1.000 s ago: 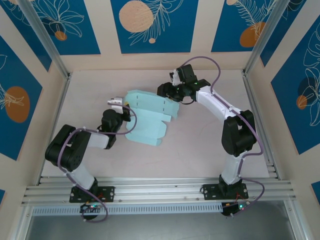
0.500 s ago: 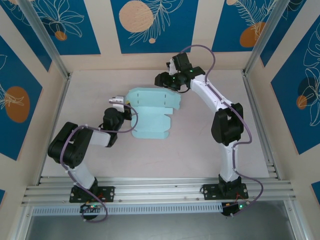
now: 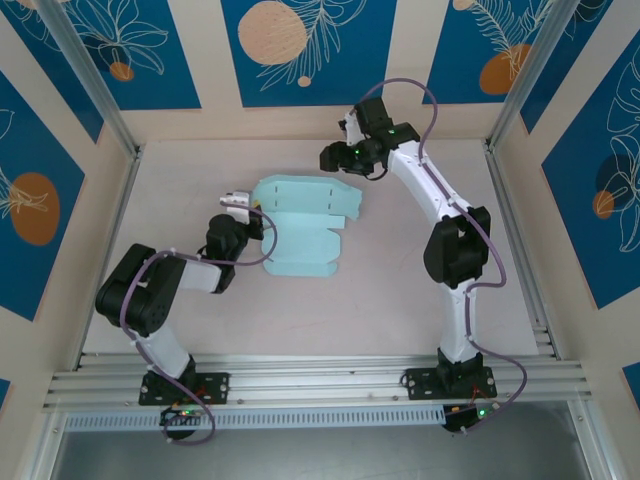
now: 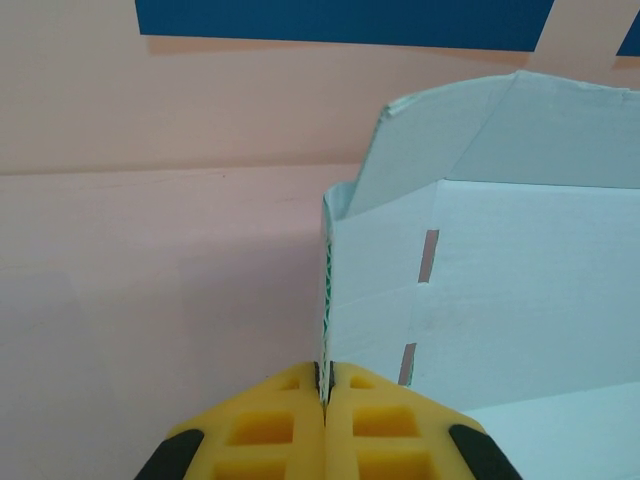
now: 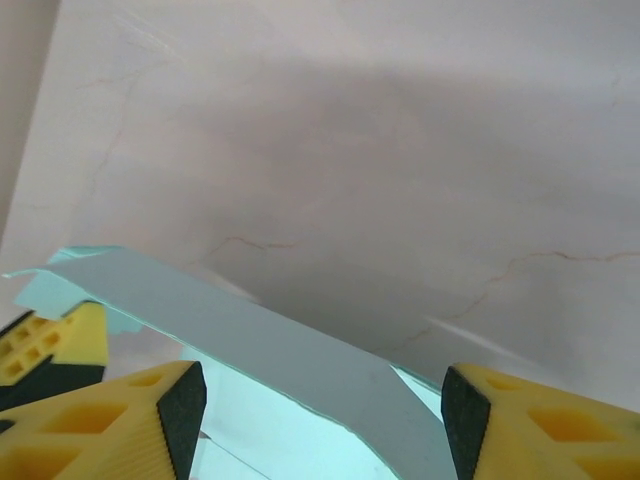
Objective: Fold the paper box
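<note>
**A shallow pinch is all that anchors the sheet**

The paper box (image 3: 300, 228) lies mid-table as a partly creased sheet, its far panel raised. The left gripper (image 4: 323, 392) has its yellow pads (image 4: 268, 428) pressed together on the sheet's left edge (a thin bite, right at the rim). The right gripper (image 3: 333, 158) hangs spread wide at the far right flap, gripping nothing.

As I judge it, a push from the right could drag the card out of that pinch or skid it across the table (image 3: 400, 300). Closing off the scored line would crumple the thin panel rather than fold it.
</note>
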